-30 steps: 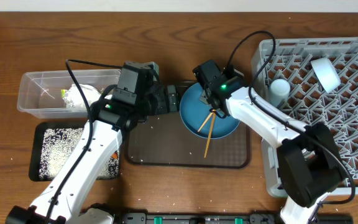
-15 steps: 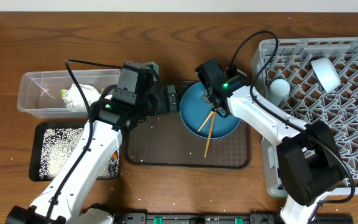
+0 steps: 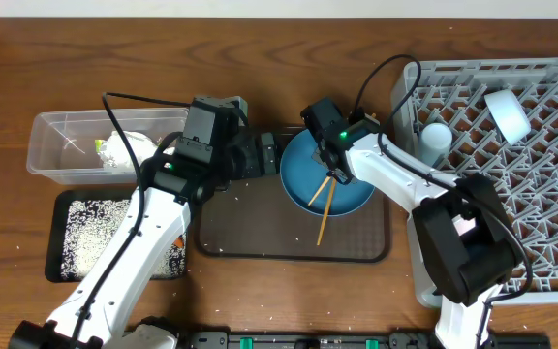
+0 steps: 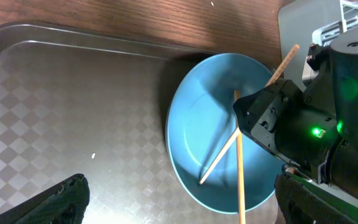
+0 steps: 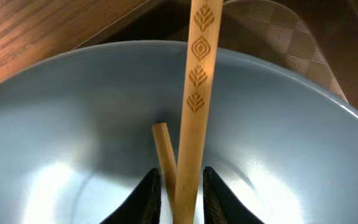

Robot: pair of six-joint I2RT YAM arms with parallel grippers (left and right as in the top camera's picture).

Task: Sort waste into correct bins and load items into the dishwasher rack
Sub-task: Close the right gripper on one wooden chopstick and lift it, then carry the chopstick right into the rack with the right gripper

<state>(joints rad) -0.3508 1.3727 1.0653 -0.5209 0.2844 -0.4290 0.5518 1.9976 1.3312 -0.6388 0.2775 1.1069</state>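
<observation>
At the bottom of the right wrist view, the right tool (image 5: 179,194) pinches narrow on the two chopsticks (image 5: 194,93), which lie in the blue plate (image 5: 73,155). The plate rests on the brown tray (image 3: 260,233), centre of the overhead view. Just left of the plate, the left tool (image 4: 188,202) hangs wide, holding nothing. The rack (image 3: 550,145) fills the right side.

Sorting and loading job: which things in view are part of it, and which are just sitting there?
Job: chopsticks, blue plate, rack, light blue cup, white cup, clear tub, wrapper, black tray, rice.
Just there: brown serving tray, arm cable.
</observation>
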